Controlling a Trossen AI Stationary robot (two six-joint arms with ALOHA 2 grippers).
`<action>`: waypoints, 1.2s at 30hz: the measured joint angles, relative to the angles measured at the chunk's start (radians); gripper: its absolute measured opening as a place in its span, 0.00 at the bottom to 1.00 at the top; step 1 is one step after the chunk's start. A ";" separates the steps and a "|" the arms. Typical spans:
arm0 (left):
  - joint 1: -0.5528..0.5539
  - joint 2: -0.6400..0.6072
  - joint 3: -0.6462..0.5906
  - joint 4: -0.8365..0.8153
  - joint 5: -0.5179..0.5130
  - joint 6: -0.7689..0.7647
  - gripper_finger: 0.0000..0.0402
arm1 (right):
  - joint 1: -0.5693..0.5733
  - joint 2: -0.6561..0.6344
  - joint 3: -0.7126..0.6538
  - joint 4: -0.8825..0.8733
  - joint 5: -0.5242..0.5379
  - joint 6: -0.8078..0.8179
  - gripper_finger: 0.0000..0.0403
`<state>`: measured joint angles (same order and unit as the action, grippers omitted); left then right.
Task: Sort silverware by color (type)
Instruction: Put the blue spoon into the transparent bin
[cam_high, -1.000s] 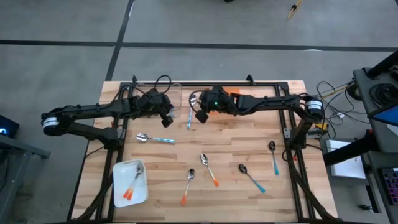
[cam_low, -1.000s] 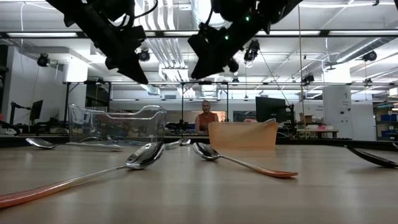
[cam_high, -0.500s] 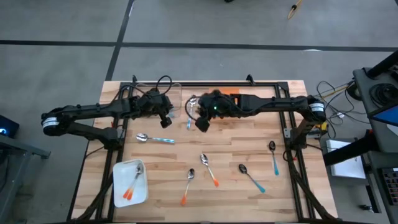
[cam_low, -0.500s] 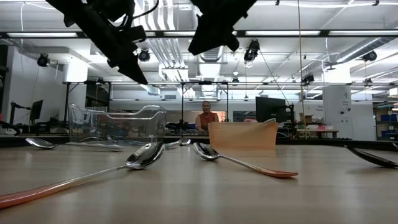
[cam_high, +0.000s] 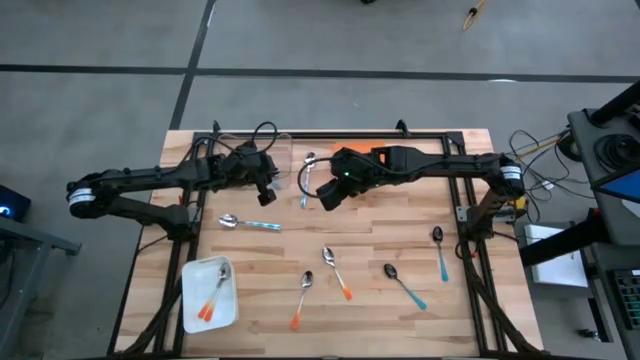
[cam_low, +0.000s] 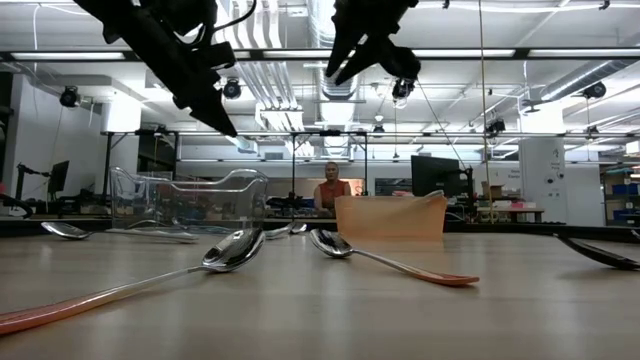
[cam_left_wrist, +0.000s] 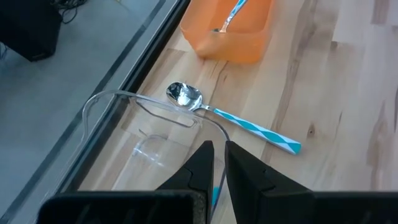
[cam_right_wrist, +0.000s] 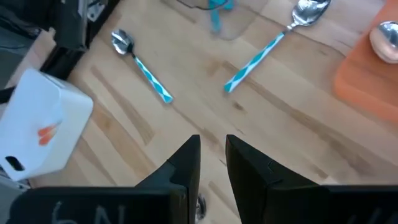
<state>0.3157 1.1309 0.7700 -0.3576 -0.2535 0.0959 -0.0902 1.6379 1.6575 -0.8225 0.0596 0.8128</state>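
Both grippers hover above the table's far middle. My left gripper (cam_high: 267, 195) (cam_left_wrist: 215, 155) is shut above the clear tub (cam_left_wrist: 127, 134) (cam_high: 290, 165). A light-blue streak (cam_left_wrist: 214, 195) shows in the slit between its fingers. My right gripper (cam_high: 326, 197) (cam_right_wrist: 212, 152) is slightly open and empty, over bare wood. A light-blue-handled spoon (cam_high: 305, 185) (cam_left_wrist: 233, 118) lies beside the tub, another (cam_high: 250, 223) (cam_right_wrist: 143, 68) nearer. Two orange-handled spoons (cam_high: 303, 298) (cam_high: 336, 270) and two teal-handled dark spoons (cam_high: 405, 284) (cam_high: 440, 252) lie flat near the front. My left gripper may or may not touch the light-blue streak (cam_left_wrist: 214, 195) seen between its fingers. I cannot tell whether that is a handle in the hold or a spoon lying below in the tub.
An orange bin (cam_high: 375, 155) (cam_left_wrist: 227, 31) holding a spoon stands at the far edge, right of the tub. A white tray (cam_high: 208, 293) with orange-handled spoons sits at the near left. A person (cam_low: 330, 190) sits in the room beyond. Bare wood lies between the arms and the near spoons.
My right gripper has risen and turned, its fingers now higher above the table and pointing down toward the left arm's side. My left gripper has kept still. No spoon has moved.
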 joint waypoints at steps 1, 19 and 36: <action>0.000 0.000 0.000 0.001 0.000 -0.004 0.06 | 0.001 0.000 -0.004 0.000 -0.004 0.002 0.17; 0.000 0.000 -0.014 0.000 0.000 -0.073 0.06 | 0.017 0.182 -0.010 -0.069 -0.377 -0.067 0.17; 0.000 0.051 -0.014 0.039 0.000 -0.048 0.06 | 0.038 0.154 -0.011 -0.632 0.115 -0.260 0.17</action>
<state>0.3157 1.1814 0.7559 -0.3182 -0.2531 0.0475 -0.0525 1.7918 1.6468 -1.4546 0.1743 0.5531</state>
